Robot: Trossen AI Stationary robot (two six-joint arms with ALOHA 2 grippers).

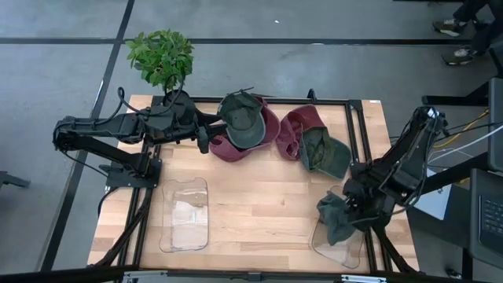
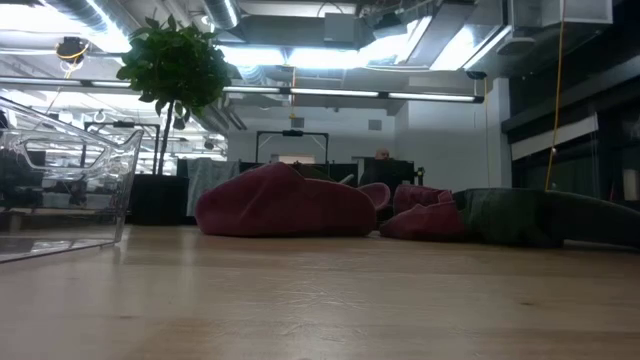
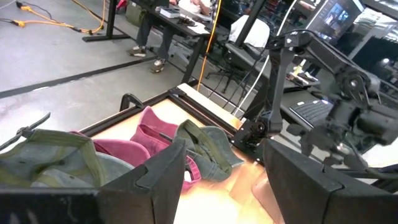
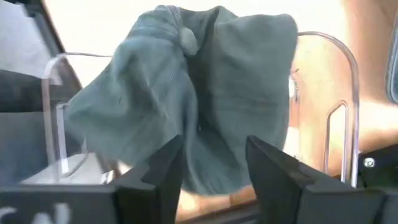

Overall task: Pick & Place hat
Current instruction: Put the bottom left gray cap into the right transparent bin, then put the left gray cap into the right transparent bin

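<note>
The right gripper (image 1: 351,211) hangs over the clear bin (image 1: 336,245), fingers parted around a crumpled green hat (image 1: 336,218) — likely to drop it in. The hat slumps over the bin's rim; its facing can't be told. The left gripper (image 1: 203,140) waits, fingers wide, by the hat pile (image 1: 250,126).

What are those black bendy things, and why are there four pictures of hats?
They are two robot arms that pick things up. One picture looks down from above, one looks across the wooden table, and two come from cameras on the arms' wrists. The right gripper has its jaws apart around a grey-green hat over a clear bin, seemingly letting it go. The left gripper waits, jaws open, by the hat pile: a green cap on a red hat, then another red hat and green cap. A second clear bin and a plant are there too.
</note>
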